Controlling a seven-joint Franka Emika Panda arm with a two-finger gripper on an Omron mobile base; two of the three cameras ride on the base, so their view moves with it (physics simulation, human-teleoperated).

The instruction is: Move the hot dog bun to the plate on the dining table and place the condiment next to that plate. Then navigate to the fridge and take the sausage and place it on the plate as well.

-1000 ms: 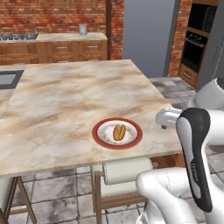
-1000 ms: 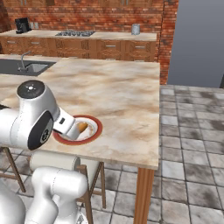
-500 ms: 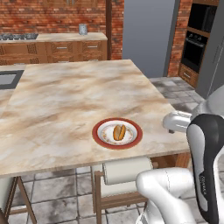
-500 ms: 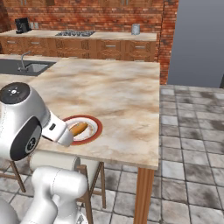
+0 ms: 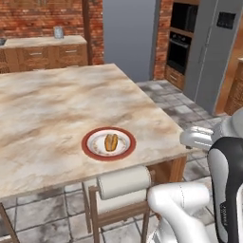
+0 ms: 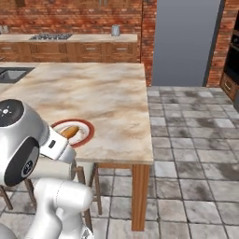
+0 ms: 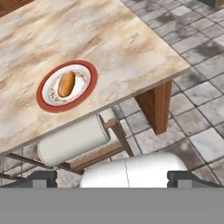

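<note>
The hot dog bun (image 5: 111, 141) lies in the middle of the red-rimmed plate (image 5: 90, 151), close to the near edge of the dining table (image 5: 57, 104). The right base view has the bun (image 6: 69, 131) on the plate (image 6: 87, 133) just past my arm. In the hand view my gripper (image 7: 113, 177) is open and empty, off the table's near edge, looking down at the bun (image 7: 66, 84), the plate (image 7: 43, 98) and the table (image 7: 122, 48). The tall grey fridge (image 5: 211, 57) stands at the far right, door shut. The condiment and the sausage are out of view.
A stool with a rolled white back (image 5: 124, 182) is tucked under the table's near edge. A black oven column (image 5: 182, 38) stands left of the fridge. Wooden counters (image 6: 70, 49) run along the brick wall. Grey tiled floor (image 6: 196, 140) lies right of the table.
The whole picture has shifted left in both base views, so the camera has moved; more of the fridge has come into view. My arm has swung rightward. The bun and plate lie as before.
</note>
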